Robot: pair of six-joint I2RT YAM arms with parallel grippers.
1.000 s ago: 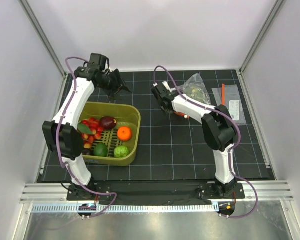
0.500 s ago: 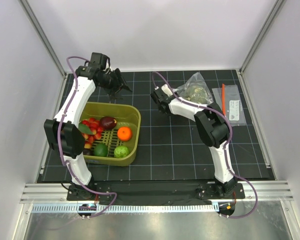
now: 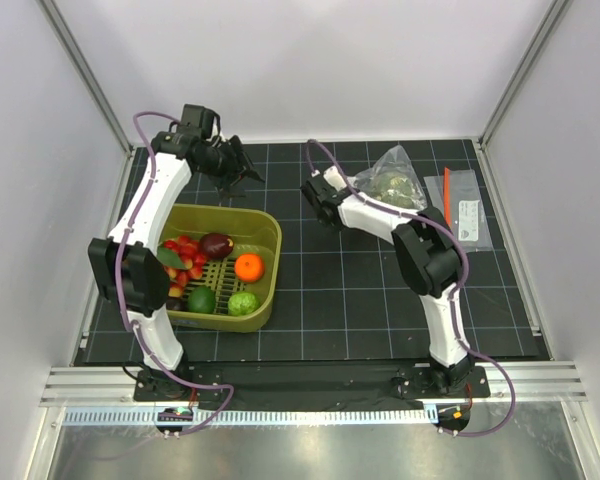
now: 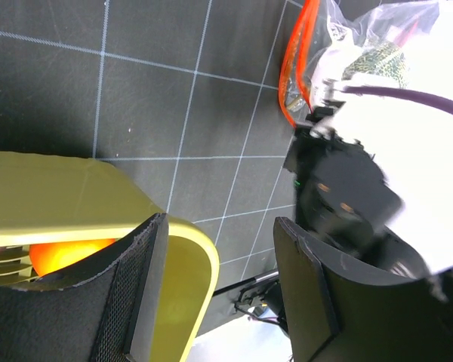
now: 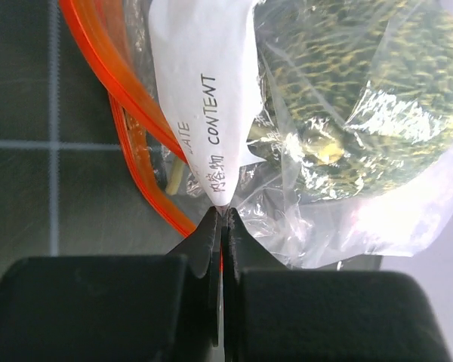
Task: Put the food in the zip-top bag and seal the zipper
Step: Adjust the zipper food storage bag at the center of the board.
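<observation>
From above, the zip-top bag [image 3: 392, 180] lies crumpled at the far side of the mat [image 3: 330, 300], right of the olive basket [image 3: 272, 240] that holds the loose food [image 3: 248, 266]. Bare mat between them leaves room to carry. The left wrist view shows the left gripper [image 4: 219, 226] spread wide and empty beyond the basket's rim. In the right wrist view, the right gripper [image 5: 220, 217] is pinched closed on the bag's film below the zipper [image 5: 136, 105], with a mottled green fruit [image 5: 362, 98] inside. The film looks light, limp and slippery, so the stiffer zipper strip likely offers a surer hold.
</observation>
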